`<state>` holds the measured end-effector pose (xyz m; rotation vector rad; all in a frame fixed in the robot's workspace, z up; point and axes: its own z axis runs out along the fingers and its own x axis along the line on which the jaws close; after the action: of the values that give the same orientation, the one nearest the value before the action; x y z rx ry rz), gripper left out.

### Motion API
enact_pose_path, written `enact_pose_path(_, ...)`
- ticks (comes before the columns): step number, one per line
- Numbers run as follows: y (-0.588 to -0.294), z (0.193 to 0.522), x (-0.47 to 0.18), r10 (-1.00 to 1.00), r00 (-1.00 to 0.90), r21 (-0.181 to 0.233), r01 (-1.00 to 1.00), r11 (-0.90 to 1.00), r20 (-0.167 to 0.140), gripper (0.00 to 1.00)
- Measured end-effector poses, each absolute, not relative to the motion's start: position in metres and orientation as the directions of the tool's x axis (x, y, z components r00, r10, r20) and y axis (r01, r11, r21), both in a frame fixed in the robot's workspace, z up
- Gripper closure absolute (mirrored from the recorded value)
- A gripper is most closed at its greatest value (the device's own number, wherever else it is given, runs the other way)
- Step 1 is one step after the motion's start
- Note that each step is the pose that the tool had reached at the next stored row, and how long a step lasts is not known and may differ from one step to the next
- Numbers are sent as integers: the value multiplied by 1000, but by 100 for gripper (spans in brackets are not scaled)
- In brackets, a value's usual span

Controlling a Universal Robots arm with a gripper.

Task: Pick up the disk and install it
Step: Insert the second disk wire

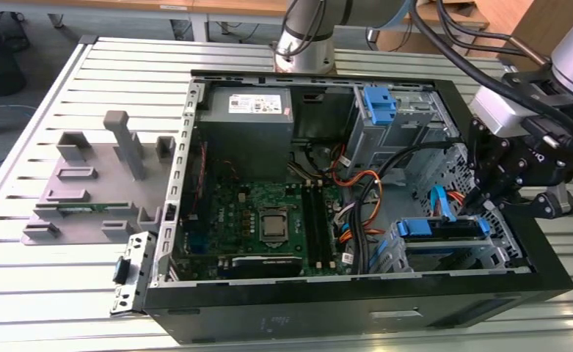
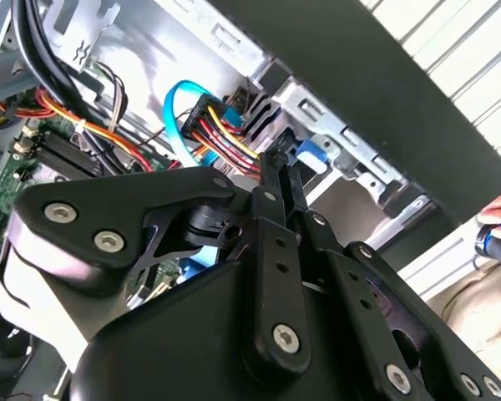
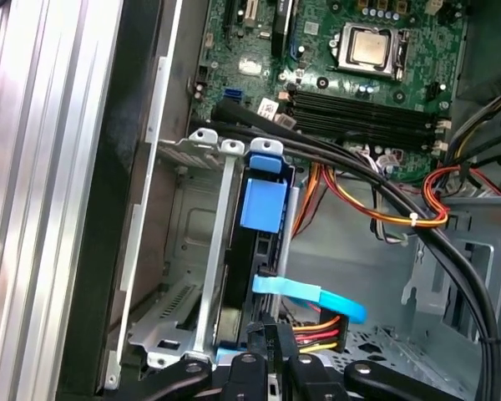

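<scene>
Disk (image 3: 255, 276) in drive cage, end effector (image 3: 271, 355) at its edge.

Bright even daylight; soft shadows inside case (image 1: 365, 183); glare on slatted table (image 1: 51, 293); second wrist foreground blurred.

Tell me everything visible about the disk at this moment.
The disk stands on edge in the metal drive cage at the case's corner, seated between the cage's silver rails. Its blue plastic rail and tab show on top; the dark body runs below. A light-blue flat cable and red-yellow-black power wires meet its end. The gripper hovers just by that end.
</scene>
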<state>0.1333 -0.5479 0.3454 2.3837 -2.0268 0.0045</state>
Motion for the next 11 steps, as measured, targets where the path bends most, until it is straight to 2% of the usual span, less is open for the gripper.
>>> enact_pose_path(11,-548,345,129,-996,85,7,-996,-85,11,84)
